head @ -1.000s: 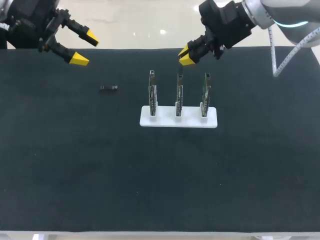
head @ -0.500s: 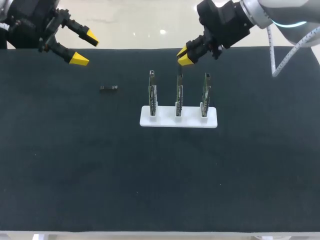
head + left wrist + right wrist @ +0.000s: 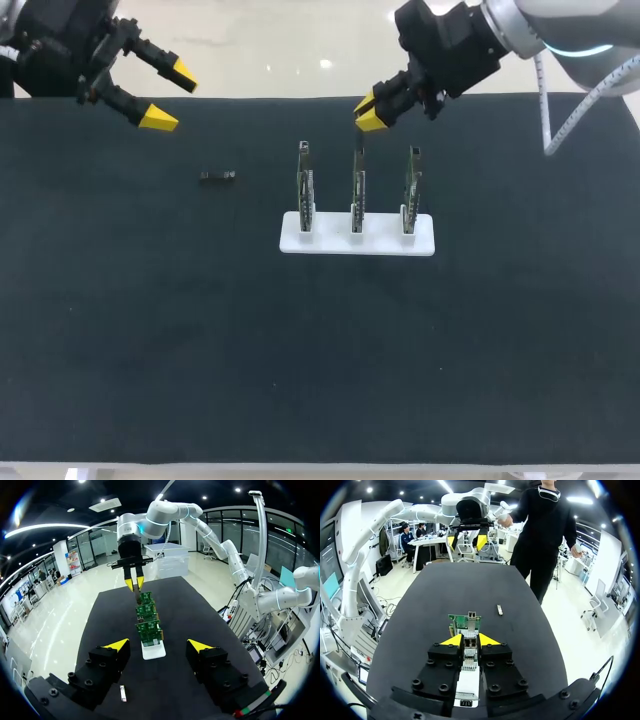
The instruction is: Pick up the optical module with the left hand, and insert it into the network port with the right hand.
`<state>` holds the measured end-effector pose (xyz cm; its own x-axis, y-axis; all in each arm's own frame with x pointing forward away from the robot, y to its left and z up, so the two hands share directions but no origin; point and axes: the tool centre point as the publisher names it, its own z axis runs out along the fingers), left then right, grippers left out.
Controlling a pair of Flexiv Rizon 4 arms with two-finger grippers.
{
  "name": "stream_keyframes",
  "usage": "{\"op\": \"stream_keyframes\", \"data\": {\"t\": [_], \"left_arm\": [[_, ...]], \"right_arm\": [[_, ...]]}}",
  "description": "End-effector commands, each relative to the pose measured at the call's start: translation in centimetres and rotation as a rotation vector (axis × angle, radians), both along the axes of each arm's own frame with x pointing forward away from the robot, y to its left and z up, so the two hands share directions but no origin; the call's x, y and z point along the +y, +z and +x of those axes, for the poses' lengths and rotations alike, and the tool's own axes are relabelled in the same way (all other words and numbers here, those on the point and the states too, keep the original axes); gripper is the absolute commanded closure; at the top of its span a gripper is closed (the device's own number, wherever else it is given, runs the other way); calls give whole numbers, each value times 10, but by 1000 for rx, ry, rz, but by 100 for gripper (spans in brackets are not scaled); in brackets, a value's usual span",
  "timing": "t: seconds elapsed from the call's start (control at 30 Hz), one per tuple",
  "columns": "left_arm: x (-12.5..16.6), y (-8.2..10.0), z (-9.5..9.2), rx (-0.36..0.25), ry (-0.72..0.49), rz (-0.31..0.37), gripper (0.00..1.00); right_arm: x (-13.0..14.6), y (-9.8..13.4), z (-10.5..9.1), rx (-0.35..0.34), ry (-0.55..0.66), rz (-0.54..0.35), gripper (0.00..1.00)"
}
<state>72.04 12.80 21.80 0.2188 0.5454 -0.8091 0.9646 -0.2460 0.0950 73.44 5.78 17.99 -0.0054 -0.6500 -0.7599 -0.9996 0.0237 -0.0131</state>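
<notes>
A small dark optical module (image 3: 217,176) lies flat on the black table, left of the boards; it also shows under my left gripper (image 3: 122,694) and far ahead of my right one (image 3: 499,610). My left gripper (image 3: 170,96) hangs open and empty above the table's far left corner, fingers wide apart (image 3: 157,644). Three upright circuit boards (image 3: 357,185) with network ports stand in a white holder (image 3: 357,243). My right gripper (image 3: 368,110) hovers just above the middle board, fingers close together on a second thin dark module (image 3: 137,596) pointing down at that board (image 3: 469,647).
The boards stand in a row (image 3: 147,617) on the white holder (image 3: 153,651), below my right gripper. Black mat (image 3: 300,350) spreads wide in front of the holder and to both sides.
My right gripper has stayed above the middle board, its grip unchanged. The left arm and the module on the table have not moved.
</notes>
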Motion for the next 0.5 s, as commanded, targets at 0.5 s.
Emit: {"op": "stream_keyframes", "data": {"t": [0.5], "left_arm": [[0,0,1,2,-1,4,0]], "right_arm": [[-1,0,-3,9,-17,-11,100]]}}
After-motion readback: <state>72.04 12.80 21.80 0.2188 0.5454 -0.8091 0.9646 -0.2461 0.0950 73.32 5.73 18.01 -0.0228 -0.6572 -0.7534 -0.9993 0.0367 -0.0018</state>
